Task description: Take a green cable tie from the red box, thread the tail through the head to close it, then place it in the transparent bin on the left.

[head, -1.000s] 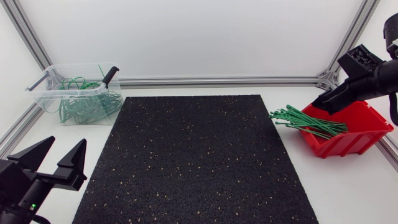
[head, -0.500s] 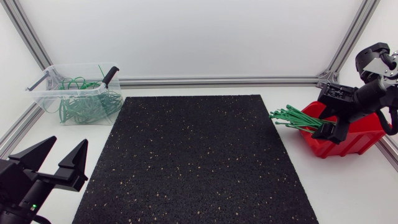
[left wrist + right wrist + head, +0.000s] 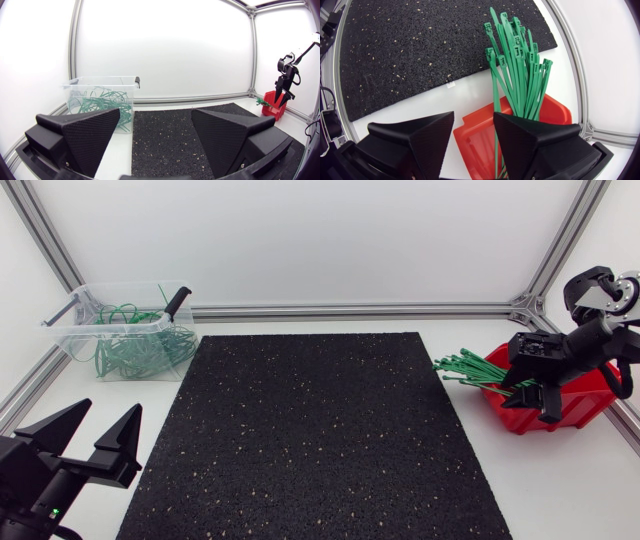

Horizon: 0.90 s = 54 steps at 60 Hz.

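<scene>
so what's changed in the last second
The right end effector swung forward and down over the red box, tilting to point down by the green cable ties; it is open, with nothing gripped. The left end effector, transparent bin and black mat stayed put.

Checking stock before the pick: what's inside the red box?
The red box holds green cable ties, heads fanning out over its rim towards the mat. The open right gripper above it covers their tails and much of its floor.

A white table (image 3: 560, 480) carries a black speckled mat (image 3: 310, 430), transparent bin (image 3: 66, 337) and red box (image 3: 590, 408).
</scene>
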Motion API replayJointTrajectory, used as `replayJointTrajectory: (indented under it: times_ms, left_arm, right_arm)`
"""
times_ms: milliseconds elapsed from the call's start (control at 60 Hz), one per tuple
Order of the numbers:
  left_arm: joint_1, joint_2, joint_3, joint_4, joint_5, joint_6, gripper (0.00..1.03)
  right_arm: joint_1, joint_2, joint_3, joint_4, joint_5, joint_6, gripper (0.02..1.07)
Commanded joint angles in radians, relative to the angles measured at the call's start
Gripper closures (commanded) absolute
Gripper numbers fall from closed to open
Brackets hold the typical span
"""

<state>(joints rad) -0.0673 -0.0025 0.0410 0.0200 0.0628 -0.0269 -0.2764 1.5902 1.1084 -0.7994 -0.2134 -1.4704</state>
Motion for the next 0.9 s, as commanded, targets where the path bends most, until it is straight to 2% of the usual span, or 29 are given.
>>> replayJointTrajectory:
  times_ms: [0,33,217,433,883]
  left_arm:
    - [-0.009,-0.007,-0.041,-0.017,0.002,-0.016,0.04]
    - [-0.011,-0.007,-0.041,-0.017,0.002,-0.016,0.04]
    - [-0.011,-0.007,-0.041,-0.017,0.002,-0.016,0.04]
    - [-0.008,-0.007,-0.041,-0.017,0.002,-0.016,0.04]
    - [-0.008,-0.007,-0.041,-0.017,0.000,-0.015,0.04]
  right_arm:
    - [0.005,0.020,-0.005,0.017,-0.004,-0.033,0.62]
    - [0.009,0.031,-0.005,0.022,-0.001,-0.034,0.66]
    - [0.037,0.051,-0.010,0.054,0.009,-0.034,0.69]
    - [0.054,0.063,-0.022,0.124,0.031,-0.030,0.70]
    - [0.065,0.059,-0.059,0.161,0.052,-0.031,0.73]
